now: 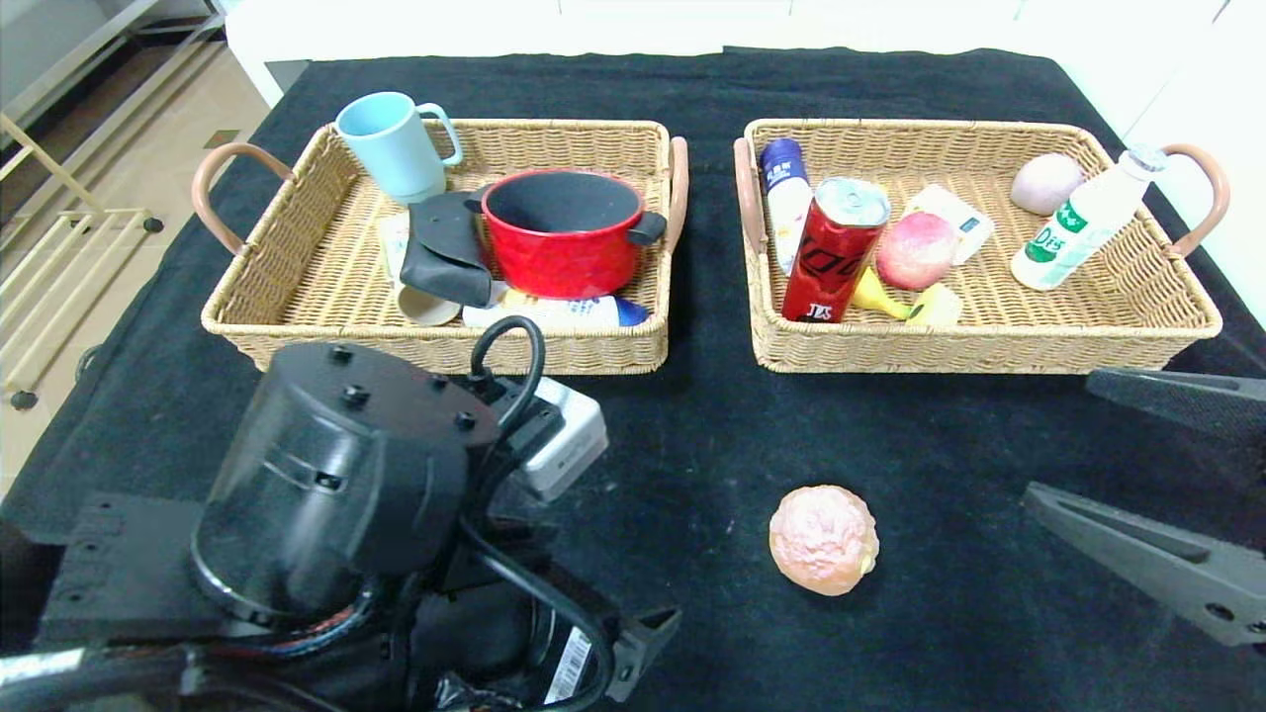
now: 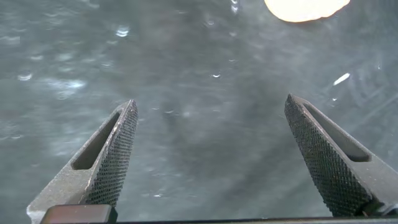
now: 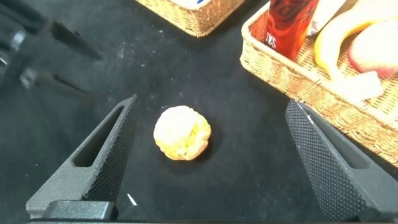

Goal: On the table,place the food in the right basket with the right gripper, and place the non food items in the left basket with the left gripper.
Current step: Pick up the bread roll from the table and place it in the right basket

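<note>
Sorting nearly complete; one loose item remains on the desk [image 1: 692, 435], which is covered in black cloth.

Far left: the left end effector [image 2: 208, 155] is low over the near left part of the desk, pointed down at bare cloth, its two textured fingers [image 2: 115, 155] spread wide and holding nothing. The arm is folded close to the robot's body and is moving.

Left of centre: the left basket [image 1: 297, 297] holds the non-food items, among them a pale blue mug [image 1: 391, 143], a red pot [image 1: 564, 232] and a dark folded pouch [image 1: 445, 247].

Centre: a round, rough-skinned orange-pink food item [image 1: 823, 539], perhaps a bun or a peeled citrus, lies alone on the cloth, well apart from both baskets.

Right of centre: the right basket [image 1: 989, 341] holds a red can [image 1: 834, 247], an apple [image 1: 917, 249], a banana [image 1: 890, 297], a white bottle [image 1: 1083, 222] and other packages.

Far right: the right end effector [image 3: 208, 155] hovers above and to the right of the round item, fingers [image 3: 317, 155] fully parted, empty, with the item between them in the wrist view.

Step in hand, by judgement: approach for the last food pick. The next move calls for lowering the right end effector around the item, closing gently, then carrying it to the right basket.
</note>
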Robot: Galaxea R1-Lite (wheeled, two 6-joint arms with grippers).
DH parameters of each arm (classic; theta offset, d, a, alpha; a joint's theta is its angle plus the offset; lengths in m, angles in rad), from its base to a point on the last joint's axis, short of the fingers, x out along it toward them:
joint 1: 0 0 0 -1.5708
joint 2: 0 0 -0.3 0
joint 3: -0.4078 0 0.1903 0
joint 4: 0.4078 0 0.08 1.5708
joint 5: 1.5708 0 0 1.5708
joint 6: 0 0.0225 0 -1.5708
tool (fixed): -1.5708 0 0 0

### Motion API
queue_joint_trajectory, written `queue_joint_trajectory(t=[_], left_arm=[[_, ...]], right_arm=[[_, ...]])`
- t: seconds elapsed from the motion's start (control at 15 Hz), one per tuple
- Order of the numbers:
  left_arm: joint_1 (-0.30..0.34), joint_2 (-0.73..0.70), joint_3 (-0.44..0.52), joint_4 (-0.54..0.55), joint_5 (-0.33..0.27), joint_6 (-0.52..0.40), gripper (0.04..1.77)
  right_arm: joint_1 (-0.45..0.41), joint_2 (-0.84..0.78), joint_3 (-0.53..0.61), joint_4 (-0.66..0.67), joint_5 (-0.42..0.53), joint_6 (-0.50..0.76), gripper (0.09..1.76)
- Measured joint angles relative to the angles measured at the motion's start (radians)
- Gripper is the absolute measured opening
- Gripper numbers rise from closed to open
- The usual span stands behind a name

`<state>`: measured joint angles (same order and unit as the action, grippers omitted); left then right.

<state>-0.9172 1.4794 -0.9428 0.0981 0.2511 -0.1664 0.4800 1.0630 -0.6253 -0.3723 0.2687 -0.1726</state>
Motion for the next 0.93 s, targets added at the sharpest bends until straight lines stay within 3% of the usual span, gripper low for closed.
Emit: queue_joint_trajectory(t=[0.07, 0.27, 0.33, 0.67, 0.93], left_arm=[[0.019, -0.027, 0.025, -0.015, -0.044, 0.026, 1.71], [0.114, -0.112, 0.086, -0.024, -0.264, 0.182, 1.71], [0.151, -0.134, 0.098, -0.028, -0.3, 0.212, 1.71], [0.274, -0.18, 0.175, -0.217, -0.38, 0.342, 1.72], [0.345, -0.192, 0.214, -0.277, -0.416, 0.362, 1.72]], right_arm=[[0.0, 0.004, -0.001, 0.001, -0.002, 0.001, 1.71], [0.0, 0.022, -0.005, 0.001, -0.003, 0.005, 1.71], [0.001, 0.031, -0.003, 0.002, -0.008, 0.005, 1.71], [0.018, 0.083, -0.01, 0.0, -0.092, 0.007, 1.71], [0.096, 0.102, -0.049, 0.078, -0.274, 0.025, 1.71]])
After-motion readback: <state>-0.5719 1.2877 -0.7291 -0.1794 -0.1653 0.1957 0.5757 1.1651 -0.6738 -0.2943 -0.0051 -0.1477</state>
